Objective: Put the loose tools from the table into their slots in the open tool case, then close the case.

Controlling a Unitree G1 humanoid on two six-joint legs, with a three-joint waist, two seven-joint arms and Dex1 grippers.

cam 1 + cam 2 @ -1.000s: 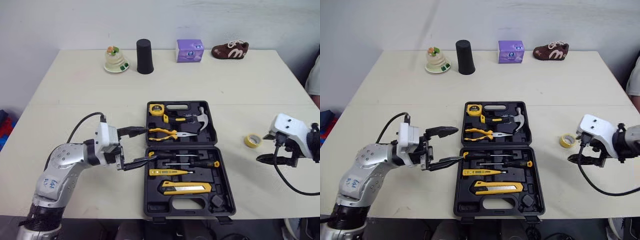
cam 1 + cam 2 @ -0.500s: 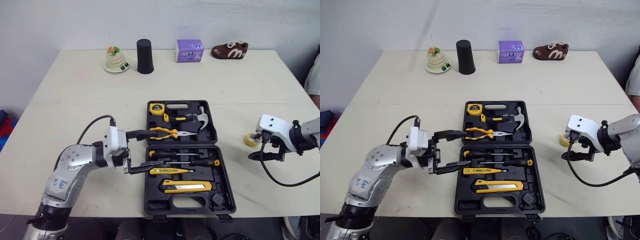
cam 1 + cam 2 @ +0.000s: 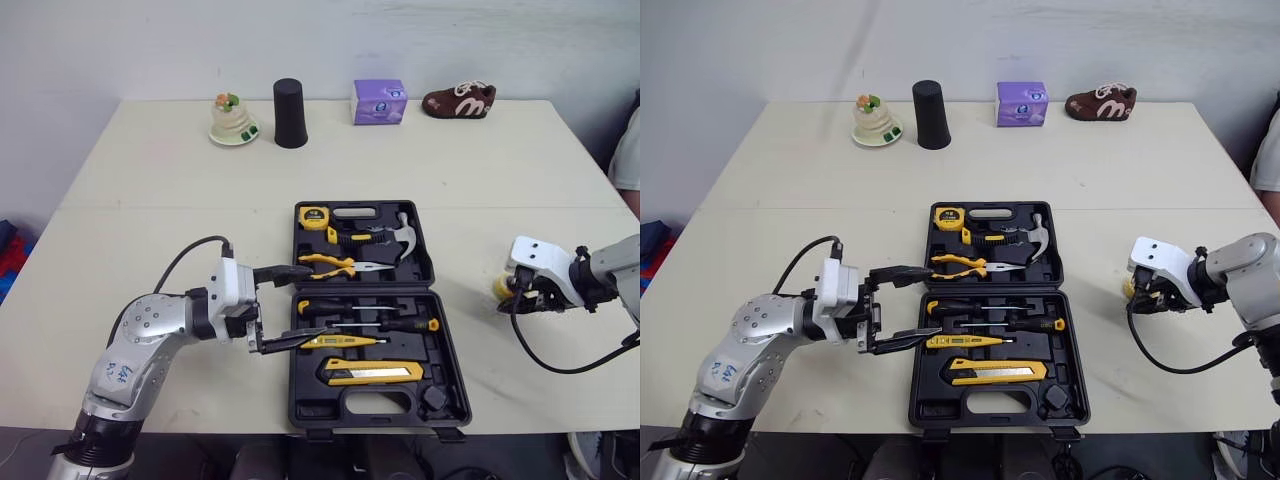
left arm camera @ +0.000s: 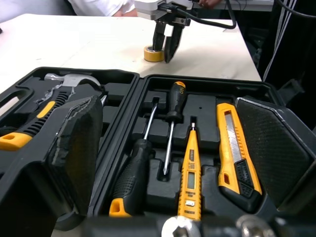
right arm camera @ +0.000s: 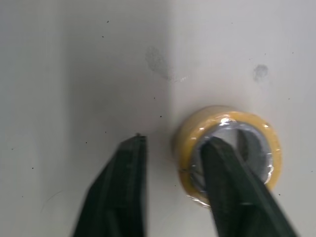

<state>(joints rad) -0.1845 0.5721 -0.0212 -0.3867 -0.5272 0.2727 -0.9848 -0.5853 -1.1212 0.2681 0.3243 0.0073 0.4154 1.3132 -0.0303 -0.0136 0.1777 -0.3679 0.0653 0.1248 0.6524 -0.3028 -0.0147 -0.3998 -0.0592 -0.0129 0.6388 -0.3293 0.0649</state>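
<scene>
Table [image 3: 150, 200] rear: cup [image 3: 290, 113], box [image 3: 379, 101], shoe [image 3: 459, 100]

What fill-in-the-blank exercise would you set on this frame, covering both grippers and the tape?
1. The right gripper is closing, with one finger inside the hole of the ___ tape roll.
2. The tape roll lies on the table, on the robot's ___ side of the tool case.
3. The left gripper, at the case's left edge, holds nothing; its jaws are ___.
4. The case is not yet closed: its lid lies ___.
Missing words: yellow; right; open; open.
</scene>
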